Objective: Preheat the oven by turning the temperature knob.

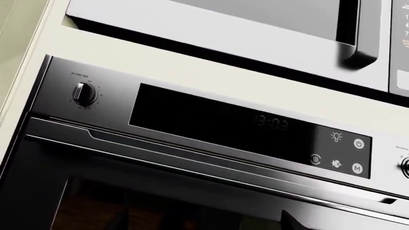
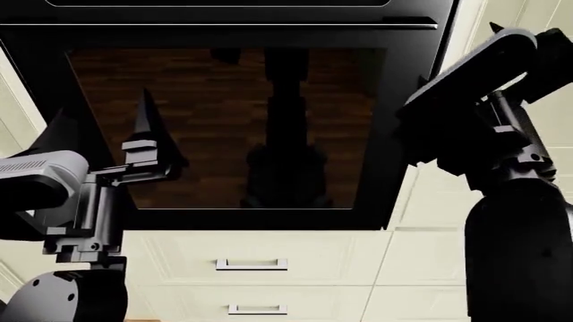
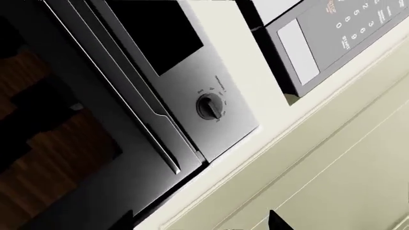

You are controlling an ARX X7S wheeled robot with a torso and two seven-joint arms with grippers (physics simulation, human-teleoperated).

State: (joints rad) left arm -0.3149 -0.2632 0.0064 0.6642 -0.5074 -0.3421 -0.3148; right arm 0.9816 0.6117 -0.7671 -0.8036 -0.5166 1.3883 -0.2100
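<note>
Black oven (image 2: 407,134), silver panel (image 1: 211,96), cream drawers (image 2: 251,251).

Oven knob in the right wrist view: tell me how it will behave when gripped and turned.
The knob is round with a raised bar across its face, so it probably turns in place rather than lifting off. Its dark glossy finish suggests it may slip under a loose pinch. Markings ringing it hint at stepped or limited rotation, though that is unclear.

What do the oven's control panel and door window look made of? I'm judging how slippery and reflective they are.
The control panel looks like brushed stainless steel, with a soft grey sheen around a glossy black display. The door window looks like dark glass, since it mirrors a wooden floor. Being renders, this is only appearance.
</note>
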